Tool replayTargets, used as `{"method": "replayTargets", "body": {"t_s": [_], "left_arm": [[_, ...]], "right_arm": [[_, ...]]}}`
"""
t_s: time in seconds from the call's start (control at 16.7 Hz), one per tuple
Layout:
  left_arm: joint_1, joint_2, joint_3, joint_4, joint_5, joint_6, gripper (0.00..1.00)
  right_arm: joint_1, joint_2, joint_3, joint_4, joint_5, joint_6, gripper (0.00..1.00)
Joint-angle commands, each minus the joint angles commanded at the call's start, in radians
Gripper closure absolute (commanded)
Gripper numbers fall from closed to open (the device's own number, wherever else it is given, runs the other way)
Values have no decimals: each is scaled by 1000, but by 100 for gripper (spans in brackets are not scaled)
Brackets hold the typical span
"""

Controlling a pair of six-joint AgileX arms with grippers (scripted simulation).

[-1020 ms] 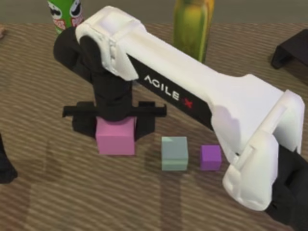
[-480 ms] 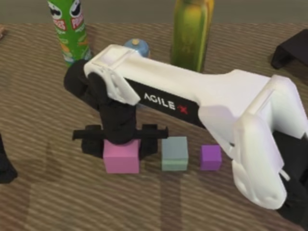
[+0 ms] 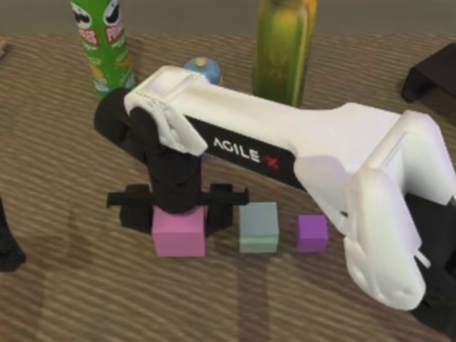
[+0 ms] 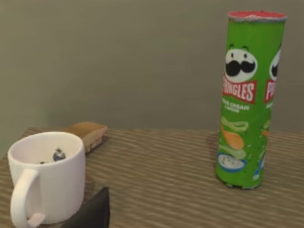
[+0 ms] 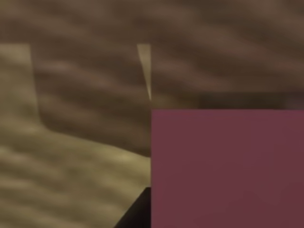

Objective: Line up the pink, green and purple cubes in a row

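Observation:
The pink cube (image 3: 178,235) sits on the table at the left end of a row, with the mint green cube (image 3: 258,226) in the middle and the small purple cube (image 3: 312,233) on the right. My right gripper (image 3: 178,214) reaches in from the right and stands over the pink cube, its black fingers (image 3: 137,212) pressed against both sides of it. In the right wrist view the pink cube (image 5: 228,166) fills the near corner beside one dark finger (image 5: 137,216). My left arm (image 3: 7,246) stays parked at the table's left edge.
A green chip can (image 3: 103,46) (image 4: 249,99), a tall green-yellow bottle (image 3: 285,46) and a small blue object (image 3: 201,69) stand behind the cubes. A black block (image 3: 431,71) sits at the back right. A white mug (image 4: 45,183) and a wooden piece (image 4: 88,133) show in the left wrist view.
My right gripper came down and moved right with the pink cube, setting it beside the green cube. In the last half second hardly anything moved.

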Motion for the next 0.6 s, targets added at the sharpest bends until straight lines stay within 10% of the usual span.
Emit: {"method": "replayTargets", "body": {"t_s": [0.6], "left_arm": [[0,0,0,0,0,0,0]], "right_arm": [[0,0,0,0,0,0,0]]}}
